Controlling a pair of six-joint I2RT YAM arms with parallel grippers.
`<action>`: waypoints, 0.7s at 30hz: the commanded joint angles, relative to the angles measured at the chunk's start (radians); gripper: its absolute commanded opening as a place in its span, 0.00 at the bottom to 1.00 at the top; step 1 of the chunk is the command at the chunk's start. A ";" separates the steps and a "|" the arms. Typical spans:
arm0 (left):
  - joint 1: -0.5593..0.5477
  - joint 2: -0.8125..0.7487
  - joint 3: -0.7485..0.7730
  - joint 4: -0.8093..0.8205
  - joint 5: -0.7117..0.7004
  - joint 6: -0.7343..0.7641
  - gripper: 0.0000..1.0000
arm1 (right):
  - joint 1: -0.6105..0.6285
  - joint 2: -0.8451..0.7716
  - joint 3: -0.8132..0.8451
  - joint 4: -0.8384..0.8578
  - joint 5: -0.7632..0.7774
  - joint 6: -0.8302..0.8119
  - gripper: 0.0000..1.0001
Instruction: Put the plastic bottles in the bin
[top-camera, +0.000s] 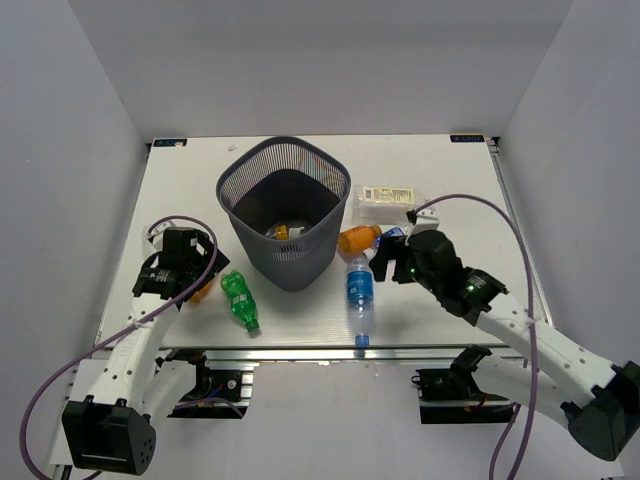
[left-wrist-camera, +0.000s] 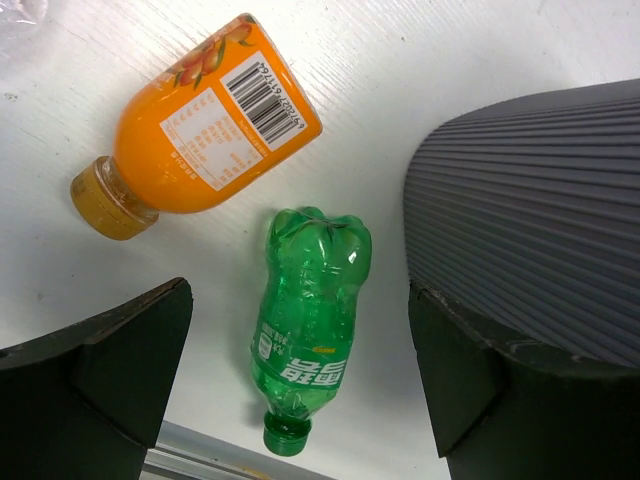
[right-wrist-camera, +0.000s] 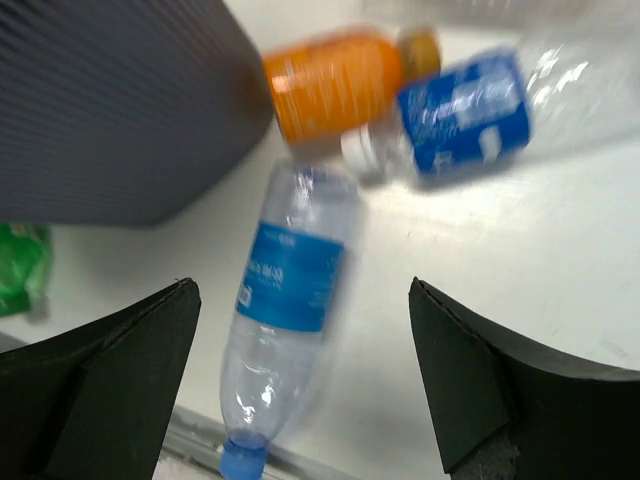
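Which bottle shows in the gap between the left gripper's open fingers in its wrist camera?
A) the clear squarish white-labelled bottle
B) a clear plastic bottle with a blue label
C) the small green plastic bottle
C: in the left wrist view the small green plastic bottle lies flat on the white table, framed by the open left gripper, with an orange plastic bottle beyond it.

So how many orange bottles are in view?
3 orange bottles: one inside the bin, one just right of it, one by the green bottle under the left gripper. The bin may hide more.
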 joint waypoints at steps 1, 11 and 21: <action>0.002 -0.015 -0.004 0.011 -0.027 -0.013 0.98 | 0.001 0.062 -0.073 0.115 -0.101 0.117 0.89; 0.002 -0.022 0.008 0.002 -0.035 -0.008 0.98 | 0.008 0.340 -0.267 0.491 -0.209 0.254 0.87; 0.002 -0.043 0.003 -0.010 -0.030 -0.004 0.98 | 0.008 0.244 -0.310 0.496 -0.194 0.278 0.36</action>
